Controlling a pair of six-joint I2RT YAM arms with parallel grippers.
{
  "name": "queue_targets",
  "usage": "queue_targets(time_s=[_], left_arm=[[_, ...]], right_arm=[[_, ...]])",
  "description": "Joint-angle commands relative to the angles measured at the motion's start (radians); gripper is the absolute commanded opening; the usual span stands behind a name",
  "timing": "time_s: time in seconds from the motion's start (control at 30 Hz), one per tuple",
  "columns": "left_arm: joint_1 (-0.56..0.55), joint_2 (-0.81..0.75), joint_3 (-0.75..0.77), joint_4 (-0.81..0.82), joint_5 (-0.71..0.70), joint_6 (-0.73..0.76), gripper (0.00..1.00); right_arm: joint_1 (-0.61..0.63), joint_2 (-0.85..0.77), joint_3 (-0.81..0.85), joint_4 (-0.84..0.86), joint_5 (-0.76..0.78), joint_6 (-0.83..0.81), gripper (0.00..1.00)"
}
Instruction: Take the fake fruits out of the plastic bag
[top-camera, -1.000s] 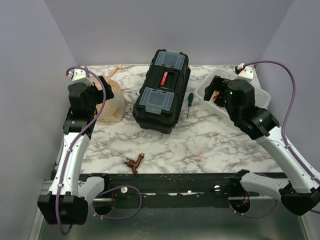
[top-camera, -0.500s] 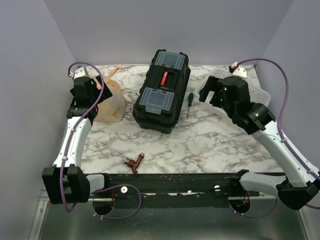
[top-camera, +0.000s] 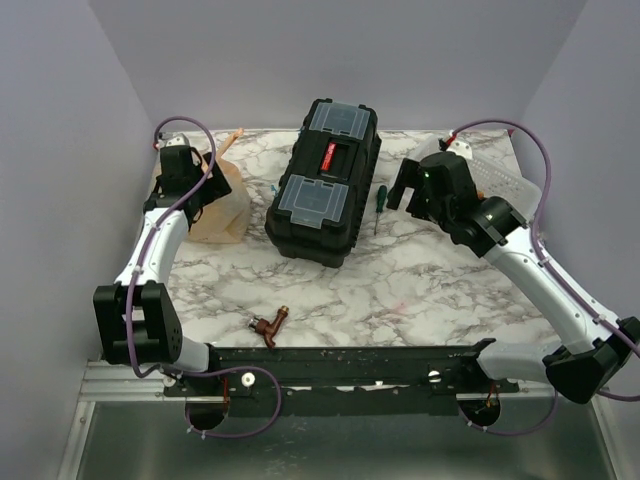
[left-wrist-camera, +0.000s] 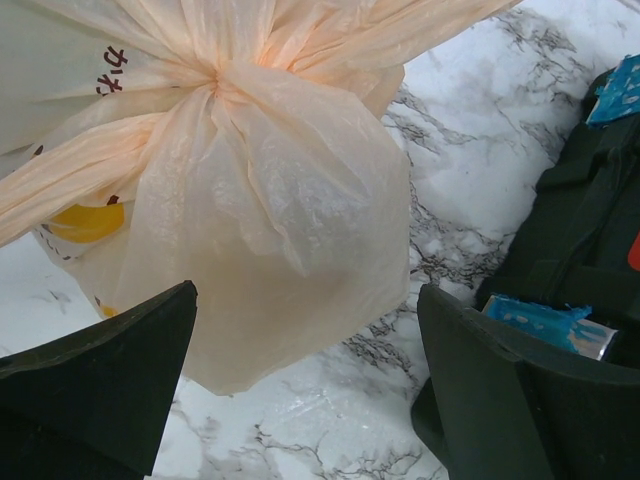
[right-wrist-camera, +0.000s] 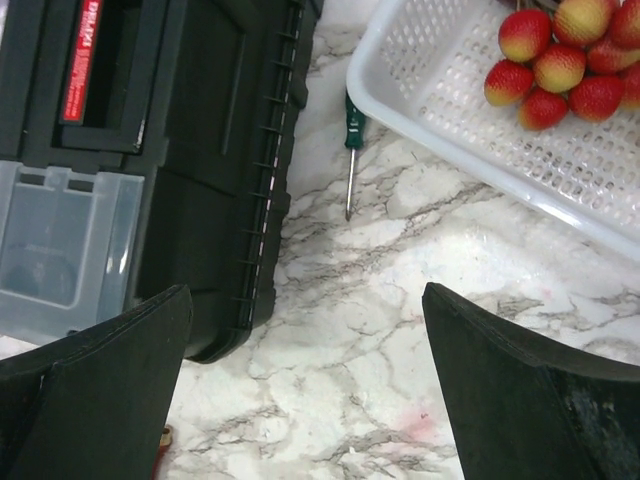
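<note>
Plastic bag (top-camera: 225, 205) sits far left on the bench (top-camera: 400, 290), left of the toolbox (top-camera: 322, 180). Left pincer (left-wrist-camera: 305, 300) hovers over it, spread and empty. Right pincer (right-wrist-camera: 305, 295) is spread and empty beside the basket (right-wrist-camera: 450, 110).

Risk: the bag mouth is tied shut, so pinching the thin film may lift the whole bag or tear it, letting fruit roll off.

Only the left wrist view shows the knot (left-wrist-camera: 215, 95) and a yellow fruit (left-wrist-camera: 88, 222) inside. Only the right wrist view shows the lychee cluster (right-wrist-camera: 565, 55) in the basket.

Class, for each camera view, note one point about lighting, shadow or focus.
Top external: soft even light, hardly any shadow by the toolbox. Left wrist: the bag glows translucent, a yellow fruit showing through; the left fingers are dark silhouettes. Right wrist: basket and lychees are sharp; the right fingers lose detail in shadow.
</note>
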Motion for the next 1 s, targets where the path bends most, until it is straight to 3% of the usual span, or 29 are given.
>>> queue_targets(time_s=[0.0,0.37,0.5,0.77,0.87,0.97], left_arm=[[0.007,0.019,0.031,-0.012,0.017,0.028,0.9],[0.006,0.114,0.082,-0.064,-0.061,0.033,0.88],[0.005,0.137,0.103,-0.095,-0.046,0.025,0.75],[0.005,0.125,0.087,-0.105,-0.071,-0.013,0.22],[0.005,0.116,0.079,-0.11,-0.083,-0.03,0.15],[0.005,0.108,0.076,-0.122,-0.091,-0.039,0.0]], right_arm=[[-0.003,0.012,-0.011,-0.074,0.02,0.029,1.0],[-0.003,0.021,-0.022,-0.169,0.015,0.07,1.0],[-0.003,-0.017,-0.032,-0.131,-0.116,0.041,1.0],[-0.003,-0.03,-0.046,-0.076,-0.217,0.031,1.0],[-0.003,-0.02,-0.047,-0.073,-0.237,0.04,1.0],[-0.003,-0.025,-0.065,-0.062,-0.246,0.046,1.0]])
